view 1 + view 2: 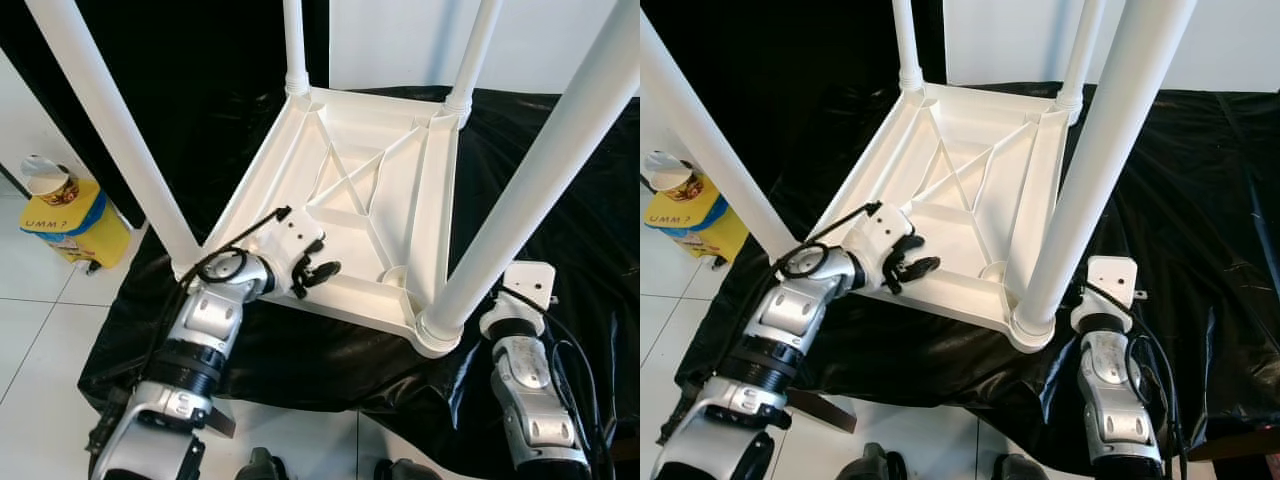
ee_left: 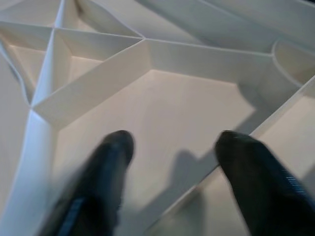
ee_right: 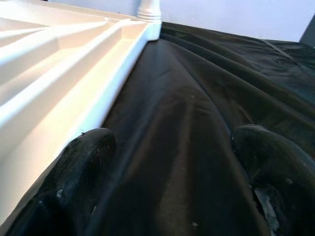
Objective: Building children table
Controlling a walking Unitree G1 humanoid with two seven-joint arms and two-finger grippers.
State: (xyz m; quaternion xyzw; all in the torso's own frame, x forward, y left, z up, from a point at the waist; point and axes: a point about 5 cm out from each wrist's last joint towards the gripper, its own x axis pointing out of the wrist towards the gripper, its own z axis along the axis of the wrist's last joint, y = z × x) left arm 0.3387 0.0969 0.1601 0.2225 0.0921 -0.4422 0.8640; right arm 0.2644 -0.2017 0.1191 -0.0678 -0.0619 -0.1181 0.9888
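A white plastic children's table (image 1: 350, 190) lies upside down on a black sheet (image 1: 590, 250), its ribbed underside facing up. Its legs stand upward: near left (image 1: 110, 120), near right (image 1: 540, 170) and two at the back (image 1: 294, 45). My left gripper (image 1: 315, 272) hovers over the table's near-left rim; the left wrist view shows the open left gripper (image 2: 172, 147) with nothing between the fingers and ribs below. My right arm (image 1: 525, 350) sits beside the near-right corner. In its wrist view the open right gripper (image 3: 172, 162) is low over the sheet, with the table's edge (image 3: 64, 78) alongside.
A yellow and blue container (image 1: 75, 225) with a cup (image 1: 48, 178) on top stands on the white tile floor (image 1: 40, 330) to the left. The black sheet spreads wide to the right, and a white wall (image 1: 400, 40) rises behind.
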